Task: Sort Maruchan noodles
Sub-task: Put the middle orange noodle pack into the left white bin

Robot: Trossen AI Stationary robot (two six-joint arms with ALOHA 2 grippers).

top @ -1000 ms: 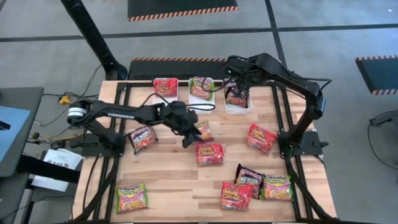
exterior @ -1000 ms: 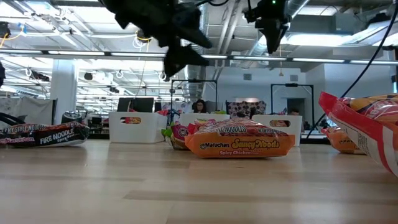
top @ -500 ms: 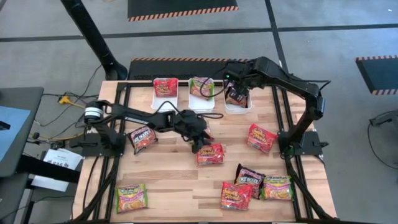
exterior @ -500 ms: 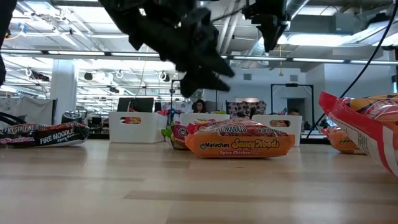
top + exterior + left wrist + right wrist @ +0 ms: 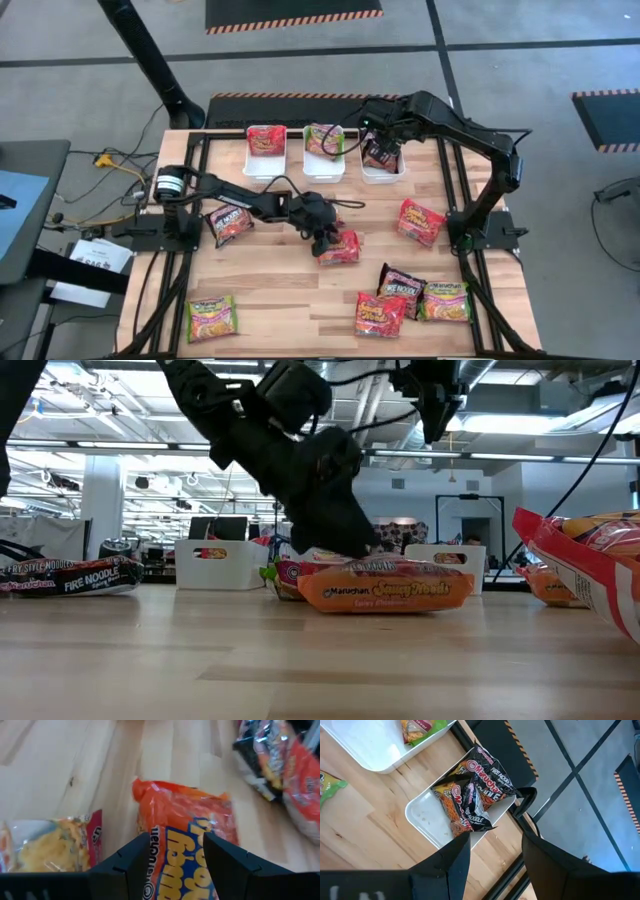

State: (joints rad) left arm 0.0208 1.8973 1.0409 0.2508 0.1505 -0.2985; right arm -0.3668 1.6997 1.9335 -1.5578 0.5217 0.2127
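Maruchan packets lie scattered on the wooden table. My left gripper (image 5: pixel 325 238) is open, low over an orange packet (image 5: pixel 340 247) in the table's middle, one finger on each side of the packet's printed end (image 5: pixel 175 845). The packet lies flat on the table (image 5: pixel 385 592). My right gripper (image 5: pixel 378 140) is open and hangs above the right white bin (image 5: pixel 383 172), which holds black packets (image 5: pixel 470 795). The left bin (image 5: pixel 265 152) holds a red packet and the middle bin (image 5: pixel 325 160) a green one. My left gripper comes at the orange packet from above, slanting from the table's left. Its open fingertips (image 5: pixel 345 552) are down at the packet's top face, near the end towards the far edge. I cannot tell whether they touch it.
Loose packets: a black-red one (image 5: pixel 228 222) at the left, a yellow-red one (image 5: pixel 45 845) beside my left gripper, a red one (image 5: pixel 420 220) at the right, a green one (image 5: pixel 210 318) near-left, and black, orange and green ones (image 5: pixel 400 300) near-right. Bare wood shows in the near middle.
My left gripper has travelled toward the table's right and near edges and come down from well above the table onto the orange packet, its arm stretching out. The packet has not moved. My right gripper has stayed over the right bin.
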